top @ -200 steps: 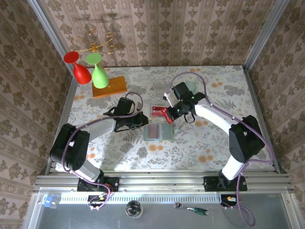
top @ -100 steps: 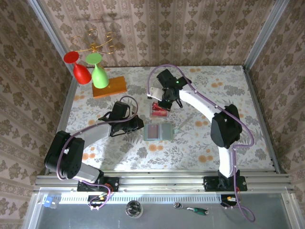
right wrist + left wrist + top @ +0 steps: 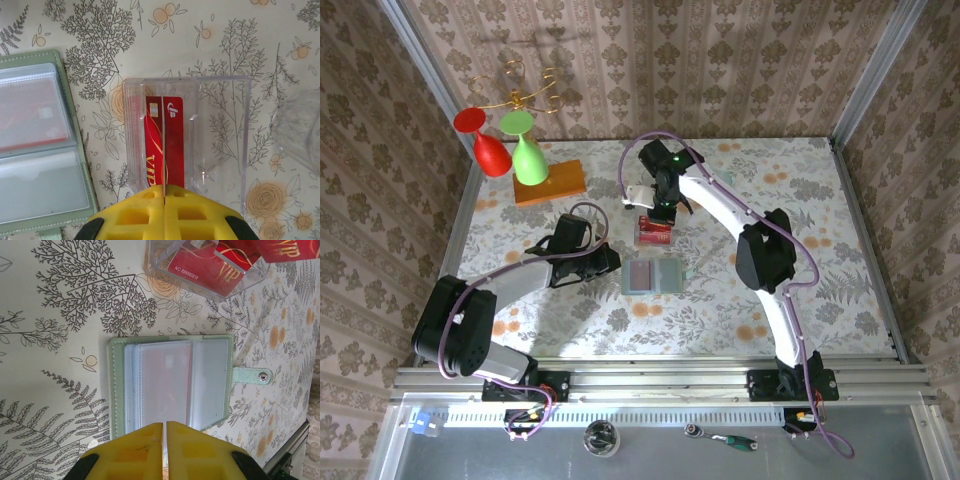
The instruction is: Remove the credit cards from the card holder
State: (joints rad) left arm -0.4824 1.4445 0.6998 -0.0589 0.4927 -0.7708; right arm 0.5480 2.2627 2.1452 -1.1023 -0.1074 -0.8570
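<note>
The right arm arches far over the clear tray (image 3: pixel 220 125), right gripper (image 3: pixel 164 194) closed on an edge-on credit card (image 3: pixel 163 130); the left gripper (image 3: pixel 164 434), closed and empty, sits just left of the card holder (image 3: pixel 170 385).

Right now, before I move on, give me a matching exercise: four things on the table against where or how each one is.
1 card holder
2 clear tray
3 orange block
4 left gripper

A holds red cards
B jaws shut
C lies open
D far left of table

Pairs: 1-C, 2-A, 3-D, 4-B
</note>
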